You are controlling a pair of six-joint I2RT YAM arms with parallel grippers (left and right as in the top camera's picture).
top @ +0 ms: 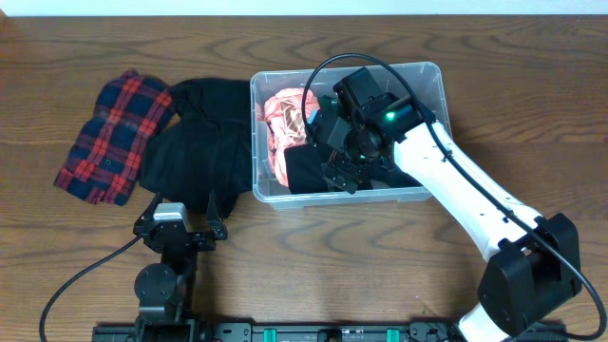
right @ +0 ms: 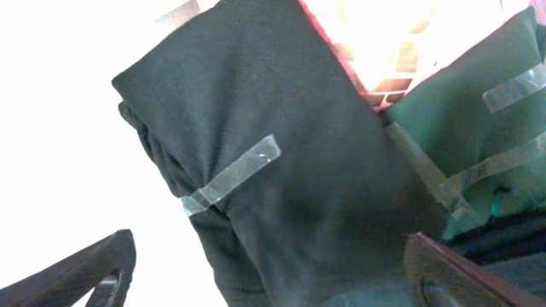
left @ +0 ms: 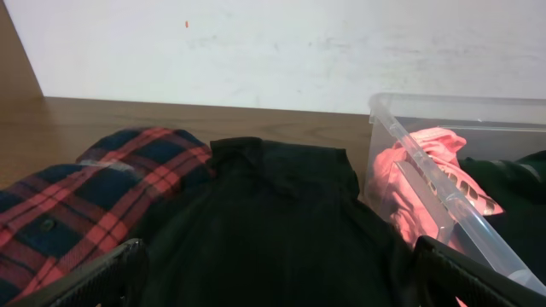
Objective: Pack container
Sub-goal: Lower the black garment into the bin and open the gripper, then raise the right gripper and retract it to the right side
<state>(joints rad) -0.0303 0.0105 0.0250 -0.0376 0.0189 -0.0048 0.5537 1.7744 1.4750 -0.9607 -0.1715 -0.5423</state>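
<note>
right claw [right: 271, 271] spread wide | over taped black bundle [right: 281, 170] | inside container [top: 418, 66]

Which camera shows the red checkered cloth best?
The overhead view: the whole red checkered cloth shows, lying left of the black clothes. The left wrist view shows only part of it, cut off at the edge. The right wrist view misses it.
</note>
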